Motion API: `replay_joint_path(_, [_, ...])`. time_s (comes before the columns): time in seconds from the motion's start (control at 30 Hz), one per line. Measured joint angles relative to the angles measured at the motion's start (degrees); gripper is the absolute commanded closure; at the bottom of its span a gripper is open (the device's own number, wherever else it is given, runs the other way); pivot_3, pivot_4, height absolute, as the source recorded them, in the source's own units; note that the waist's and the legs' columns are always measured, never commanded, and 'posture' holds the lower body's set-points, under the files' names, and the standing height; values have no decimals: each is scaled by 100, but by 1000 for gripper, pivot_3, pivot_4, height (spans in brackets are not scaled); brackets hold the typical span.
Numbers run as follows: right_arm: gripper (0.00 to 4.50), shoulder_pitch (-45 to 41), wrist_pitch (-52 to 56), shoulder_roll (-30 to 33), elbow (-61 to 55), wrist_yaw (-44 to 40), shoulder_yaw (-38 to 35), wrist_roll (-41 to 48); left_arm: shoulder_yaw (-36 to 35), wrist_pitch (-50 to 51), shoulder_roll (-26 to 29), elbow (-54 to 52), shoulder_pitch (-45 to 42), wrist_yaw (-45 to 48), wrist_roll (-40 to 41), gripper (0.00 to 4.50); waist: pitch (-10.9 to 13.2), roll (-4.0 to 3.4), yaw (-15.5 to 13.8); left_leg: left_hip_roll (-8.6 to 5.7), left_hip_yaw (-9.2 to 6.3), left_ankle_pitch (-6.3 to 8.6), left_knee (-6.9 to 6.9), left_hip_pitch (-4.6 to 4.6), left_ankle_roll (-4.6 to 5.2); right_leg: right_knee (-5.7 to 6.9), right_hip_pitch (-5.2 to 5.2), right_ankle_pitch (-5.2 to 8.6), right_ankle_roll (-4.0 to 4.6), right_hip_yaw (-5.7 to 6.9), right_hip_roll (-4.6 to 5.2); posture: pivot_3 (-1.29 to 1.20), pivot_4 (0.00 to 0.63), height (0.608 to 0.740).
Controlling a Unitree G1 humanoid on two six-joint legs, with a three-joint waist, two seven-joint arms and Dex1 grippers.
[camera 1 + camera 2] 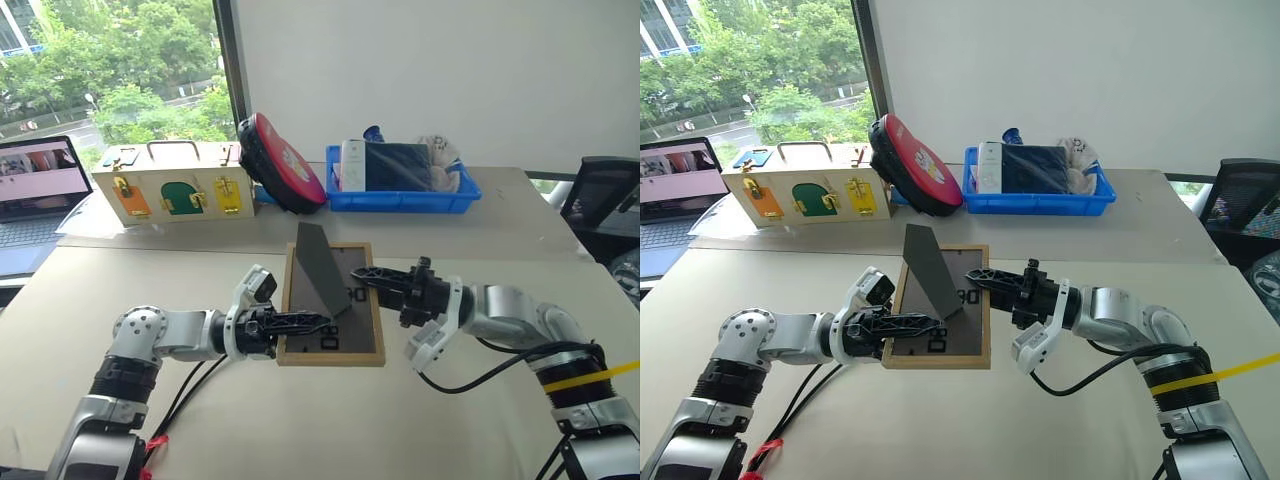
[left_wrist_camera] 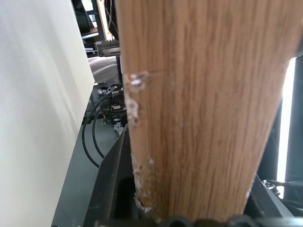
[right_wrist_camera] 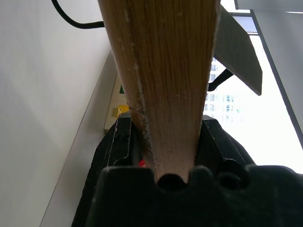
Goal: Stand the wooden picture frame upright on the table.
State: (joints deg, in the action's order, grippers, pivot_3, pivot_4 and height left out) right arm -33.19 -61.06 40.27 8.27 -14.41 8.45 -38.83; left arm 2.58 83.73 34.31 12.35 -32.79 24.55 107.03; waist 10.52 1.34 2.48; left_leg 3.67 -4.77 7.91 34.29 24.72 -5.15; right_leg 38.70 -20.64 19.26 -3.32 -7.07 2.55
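Both grippers clamped on the frame, one per side edge.

Left gripper [image 1: 312, 322] is closed on the left edge of the small rectangular light-wood picture frame [image 1: 331, 352]; right gripper [image 1: 362, 274] is closed on its right edge, fingers pointing inward at each other. The frame sits between them, dark grey back panel facing up, grey fold-out stand [image 1: 322, 266] swung out and pointing up. It is over the large beige matte table [image 1: 300, 420]; can't tell whether it touches.
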Motion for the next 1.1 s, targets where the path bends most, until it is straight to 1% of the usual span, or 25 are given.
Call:
replay_joint_path(0.07, [3278,0,29,15,88,65,-3,-30,-109,-15,66,-216,3,82,-135,1472,0,1,2,-2,0,-1,0,-2,0,2,1,0,0,-1,1,0,150,735])
replay_joint_path(0.17, [3278,0,51,74,146,111,-21,2,-296,-85,212,-603,94,278,-380,462,0,1,12,-1,0,-1,-1,-3,0,3,1,0,0,-1,1,0,150,735])
replay_joint_path(0.2, [3278,0,60,114,213,123,-31,99,-405,-161,319,-882,258,383,-627,157,0,1,21,-1,0,-1,-1,-3,0,3,2,0,1,-2,1,0,150,735])
replay_joint_path(0.23, [3278,0,67,152,278,151,-49,164,-470,-233,394,-1047,390,471,-825,0,1,0,23,-1,1,-1,-1,-4,0,3,2,0,1,-3,1,0,150,735])
replay_joint_path(0.3, [3278,-6,69,239,387,238,-126,247,-622,-524,555,-1396,690,778,-1382,0,1,0,17,0,1,-1,-2,-5,0,3,2,0,2,-2,1,0,150,735])
replay_joint_path(0.33, [3278,-10,65,324,456,239,-140,302,-717,-856,689,-1664,903,1102,-1835,0,1,0,17,0,1,-1,-2,-5,0,2,2,1,3,-3,1,0,150,735])
replay_joint_path(0.43, [3278,-42,70,437,663,214,-185,740,-916,-1768,1086,-1962,1350,1916,-2966,0,2,-2,17,1,3,-1,-6,-8,0,0,2,1,7,-3,1,0,150,735])
replay_joint_path(0.47, [3278,-83,119,467,735,109,-161,1010,-967,-2117,1163,-2024,1463,2206,-3334,0,3,-3,14,0,4,-1,-6,-8,0,0,3,1,7,-3,2,0,150,735])
replay_joint_path(0.53, [3278,-214,361,513,814,-389,20,1940,-1022,-2756,1178,-2047,1565,2685,-3951,0,5,-2,14,3,5,-1,-6,-10,1,-2,10,1,7,-2,2,0,150,735])
replay_joint_path(0.6, [3278,-266,792,518,782,-1127,249,3027,-1024,-3394,1095,-2067,1585,2943,-4502,0,5,-2,8,3,5,0,-6,-13,2,-10,21,0,7,-1,2,0,150,735])
replay_joint_path(0.67, [3278,-276,1777,439,689,-2304,491,4404,-1025,-4028,1036,-2111,1587,3202,-5035,0,8,4,4,4,3,1,-5,-13,4,-15,27,0,7,1,3,0,150,735])
replay_joint_path(0.7, [3279,-279,2156,397,678,-2634,523,4789,-1024,-4168,1036,-2117,1586,3261,-5165,0,9,3,4,4,3,1,-5,-13,4,-15,27,0,7,1,2,0,150,735])
replay_joint_path(0.73, [3279,-289,3140,383,505,-3199,585,5518,-1016,-4405,1037,-2120,1605,3355,-5403,0,12,-2,4,4,3,2,-5,-13,5,-15,27,0,7,1,2,0,150,735])
replay_joint_path(0.77, [3279,-357,4149,356,370,-3576,627,6142,-1013,-4628,1036,-2120,1634,3419,-5609,0,14,-3,5,6,3,2,-6,-13,5,-12,27,0,7,2,1,0,150,735])
replay_joint_path(0.8, [3279,-503,5501,319,210,-3966,643,6886,-999,-4901,1033,-2123,1729,3514,-5872,0,18,-7,29,9,3,2,-6,-15,6,-11,25,-1,9,1,-1,0,150,735])
replay_joint_path(0.87, [3279,-648,6458,301,99,-4193,643,7340,-979,-5130,1016,-2124,1844,3599,-6080,0,21,-10,34,11,3,2,-10,-16,7,-11,20,-1,10,2,-3,0,150,735])
replay_joint_path(0.9, [3279,-819,7315,301,-12,-4377,659,7604,-969,-5367,979,-2150,1967,3619,-6303,0,26,-16,37,11,3,3,-11,-15,7,-11,17,-1,10,2,-3,0,150,735])
replay_joint_path(1.0, [3279,-1192,8874,283,23,-4604,751,7821,-931,-5654,831,-2162,2083,3535,-6660,0,30,-17,5,11,3,3,-10,-11,8,-13,12,-1,10,5,-3,0,150,735])
replay_joint_path(1.1, [3279,-1342,9393,-25,583,-4580,777,7582,-952,-5722,818,-2163,2125,3491,-6741,0,35,-8,-19,9,3,3,-6,-3,9,-16,6,0,9,6,-2,0,150,735])
